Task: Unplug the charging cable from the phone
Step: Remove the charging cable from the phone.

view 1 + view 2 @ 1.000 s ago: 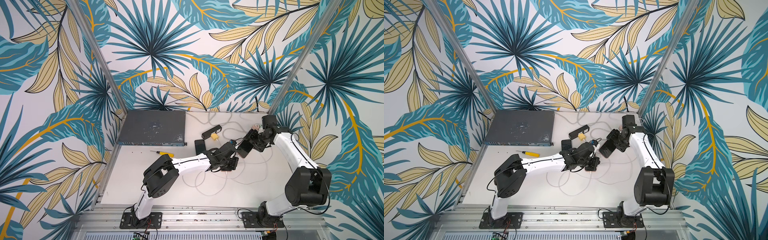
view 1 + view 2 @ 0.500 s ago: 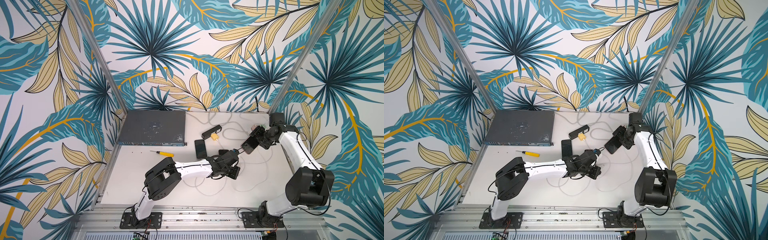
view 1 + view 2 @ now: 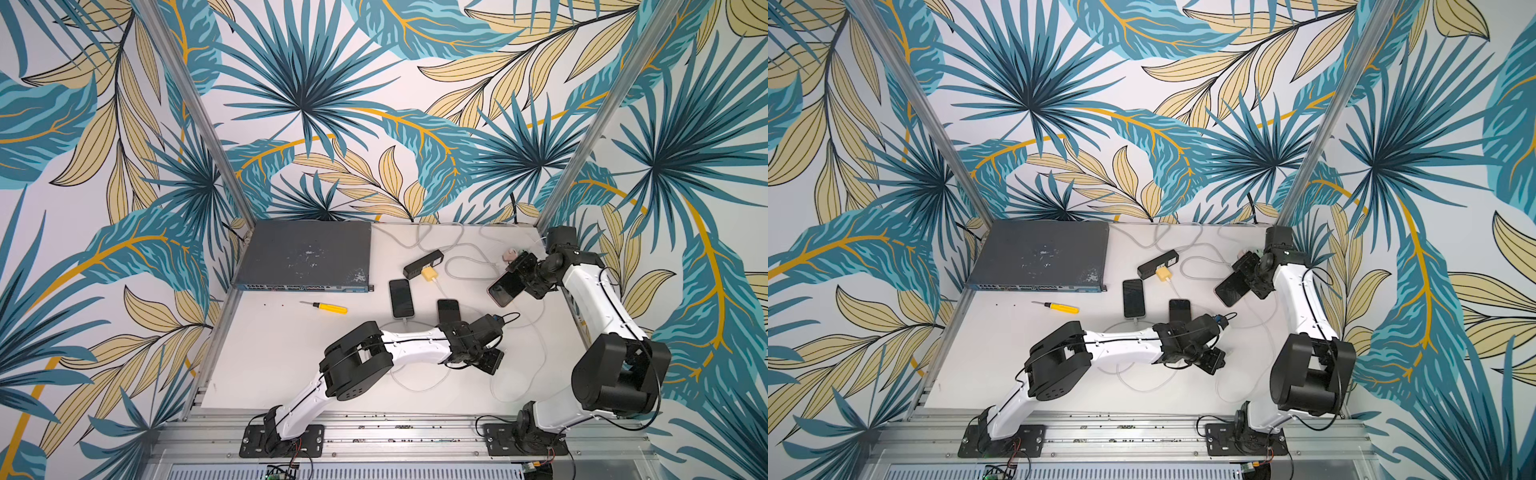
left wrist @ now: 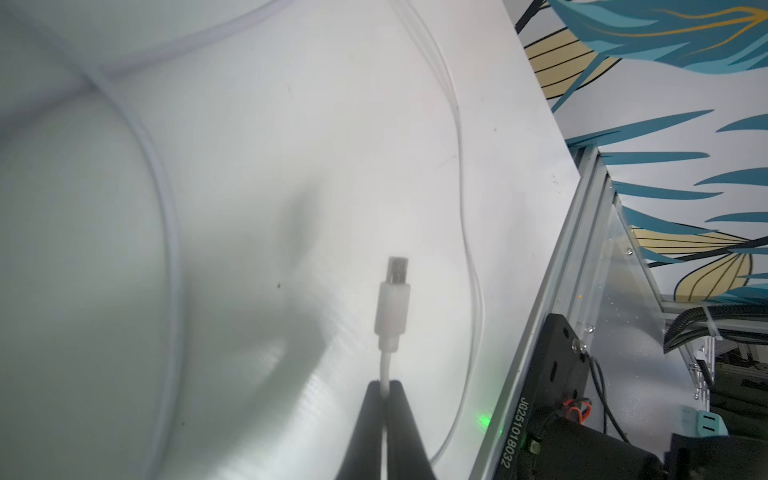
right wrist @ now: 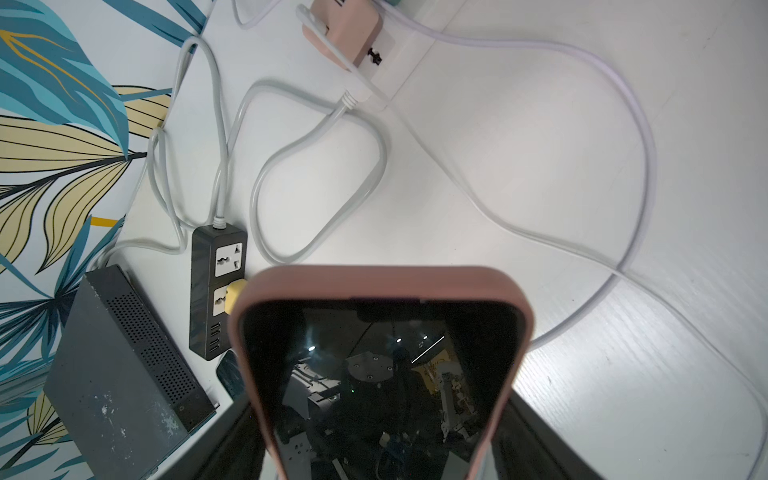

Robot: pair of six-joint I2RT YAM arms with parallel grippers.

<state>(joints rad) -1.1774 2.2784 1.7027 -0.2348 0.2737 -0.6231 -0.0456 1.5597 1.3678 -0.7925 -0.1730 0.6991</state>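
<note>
Clearly the left gripper [image 4: 384,388] pinches the charging cable [image 4: 385,362] just behind its plug [image 4: 392,307], tip bare above the table [image 4: 249,166]; the right gripper [image 3: 523,282] clamps the phone [image 5: 382,374] aloft, well apart toward the far right; its port end probably points out from those jaws.

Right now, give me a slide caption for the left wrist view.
Left gripper pinches the white charging cable just behind its bare, unplugged connector, over the white table.
</note>
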